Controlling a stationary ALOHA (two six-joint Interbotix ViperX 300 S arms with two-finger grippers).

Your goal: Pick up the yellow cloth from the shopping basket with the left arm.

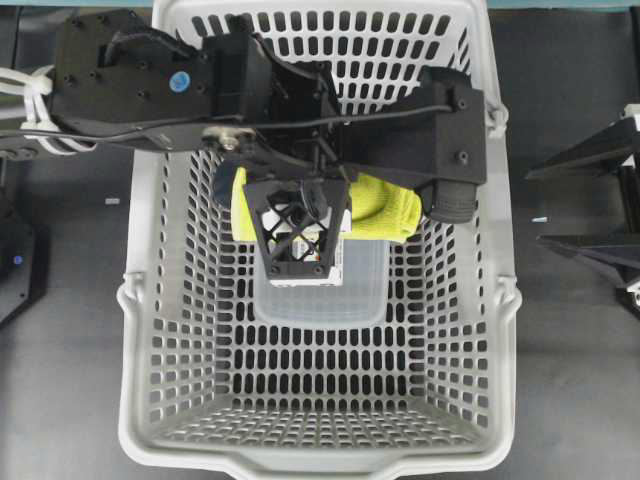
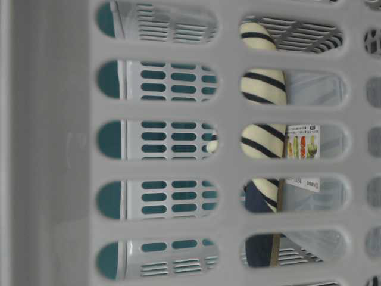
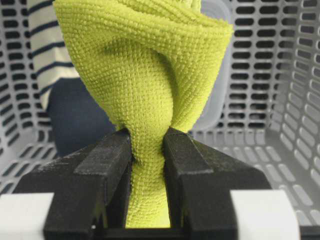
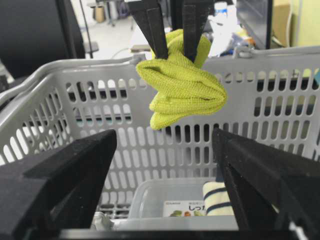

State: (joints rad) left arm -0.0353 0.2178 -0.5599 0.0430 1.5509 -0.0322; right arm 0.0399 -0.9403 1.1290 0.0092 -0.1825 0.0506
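Observation:
My left gripper (image 3: 147, 150) is shut on the yellow cloth (image 3: 145, 65), pinching a bunched fold between its black jaws. In the overhead view the left arm reaches over the shopping basket (image 1: 140, 400), and the cloth (image 1: 385, 205) sticks out from under the lattice-patterned gripper (image 1: 297, 225). In the right wrist view the cloth (image 4: 182, 87) hangs from the left gripper's fingers (image 4: 155, 30) at about the height of the basket rim (image 4: 75, 67), off the basket floor. My right gripper (image 4: 165, 165) is open and empty outside the basket, at the right edge of the overhead view (image 1: 535, 207).
A small clear plastic container (image 1: 320, 300) with a printed label lies on the basket floor under the left gripper. A cream-and-navy striped slipper (image 2: 262, 89) lies beside it, also in the left wrist view (image 3: 45, 45). The basket's slotted walls (image 2: 59, 149) are below the left gripper.

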